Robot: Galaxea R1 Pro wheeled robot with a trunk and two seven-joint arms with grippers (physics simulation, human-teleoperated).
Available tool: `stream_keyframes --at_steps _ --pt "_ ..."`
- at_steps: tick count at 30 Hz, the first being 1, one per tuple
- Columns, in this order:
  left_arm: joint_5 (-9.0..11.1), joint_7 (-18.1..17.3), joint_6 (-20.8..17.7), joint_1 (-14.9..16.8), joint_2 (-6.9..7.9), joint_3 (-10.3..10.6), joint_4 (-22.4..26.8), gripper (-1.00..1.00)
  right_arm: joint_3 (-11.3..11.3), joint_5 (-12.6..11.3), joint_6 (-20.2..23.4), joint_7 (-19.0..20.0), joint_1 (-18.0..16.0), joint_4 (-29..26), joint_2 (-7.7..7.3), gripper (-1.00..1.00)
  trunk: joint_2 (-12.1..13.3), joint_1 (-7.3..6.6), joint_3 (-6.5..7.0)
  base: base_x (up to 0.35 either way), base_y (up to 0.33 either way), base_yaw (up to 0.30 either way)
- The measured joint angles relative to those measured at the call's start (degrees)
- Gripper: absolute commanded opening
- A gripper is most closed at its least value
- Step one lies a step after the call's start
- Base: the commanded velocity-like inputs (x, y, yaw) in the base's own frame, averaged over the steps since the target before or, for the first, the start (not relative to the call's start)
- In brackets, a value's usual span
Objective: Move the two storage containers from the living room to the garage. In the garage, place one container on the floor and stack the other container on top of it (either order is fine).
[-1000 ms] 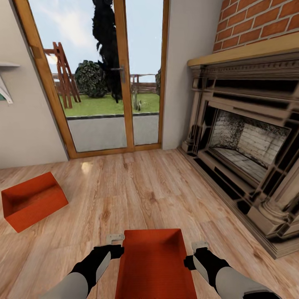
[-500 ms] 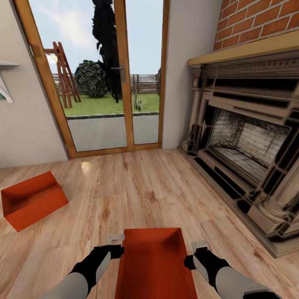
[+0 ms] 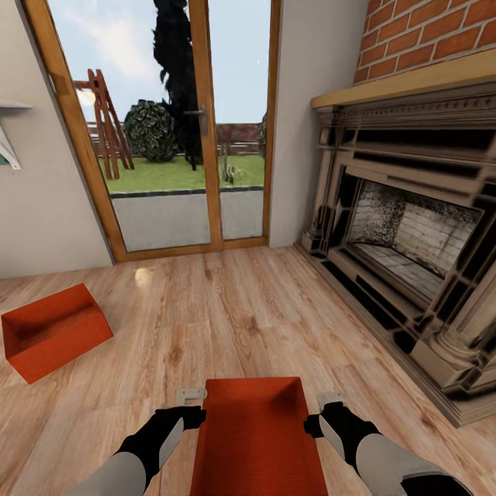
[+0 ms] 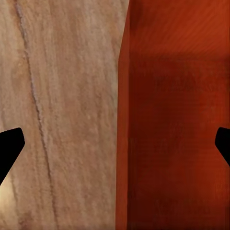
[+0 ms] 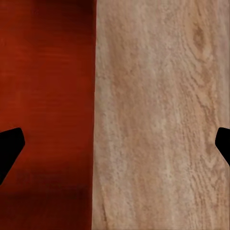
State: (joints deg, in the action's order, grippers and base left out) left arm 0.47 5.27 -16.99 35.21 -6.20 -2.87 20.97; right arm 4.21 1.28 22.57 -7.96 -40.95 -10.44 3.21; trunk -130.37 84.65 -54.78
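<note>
My left gripper (image 3: 191,402) and right gripper (image 3: 331,405), both wide open and holding nothing, straddle the bin (image 3: 256,434) walls, so an uneven squeeze could tip it.

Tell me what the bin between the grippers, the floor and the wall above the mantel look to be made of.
The near storage container: probably plastic, matte red-orange, going by its thin, plain, smooth walls. The floor: light wood planks or laminate, with visible grain, seams and a faint sheen near the glass door. The wall above the mantel: red brick with pale mortar lines.
</note>
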Motion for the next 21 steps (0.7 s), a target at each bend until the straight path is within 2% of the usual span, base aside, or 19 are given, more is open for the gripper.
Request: stream_keyframes --at_steps 7,18,21 --pt "0.0 0.0 0.0 0.0 -0.02 0.0 0.0 1.00 0.0 0.0 0.0 0.0 -0.2 0.0 0.05 1.00 -2.8 1.54 -1.26 0.000 0.000 0.000" --pt "0.0 0.0 0.0 0.0 -0.03 0.0 0.0 1.00 0.0 0.0 0.0 0.0 -0.2 0.1 0.06 1.00 -2.8 1.54 -1.26 0.000 0.000 0.000" --pt "0.0 0.0 0.0 0.0 -0.02 0.0 0.0 1.00 0.0 0.0 0.0 0.0 -0.2 0.1 0.06 1.00 -4.0 2.20 -1.80 0.000 0.000 0.000"
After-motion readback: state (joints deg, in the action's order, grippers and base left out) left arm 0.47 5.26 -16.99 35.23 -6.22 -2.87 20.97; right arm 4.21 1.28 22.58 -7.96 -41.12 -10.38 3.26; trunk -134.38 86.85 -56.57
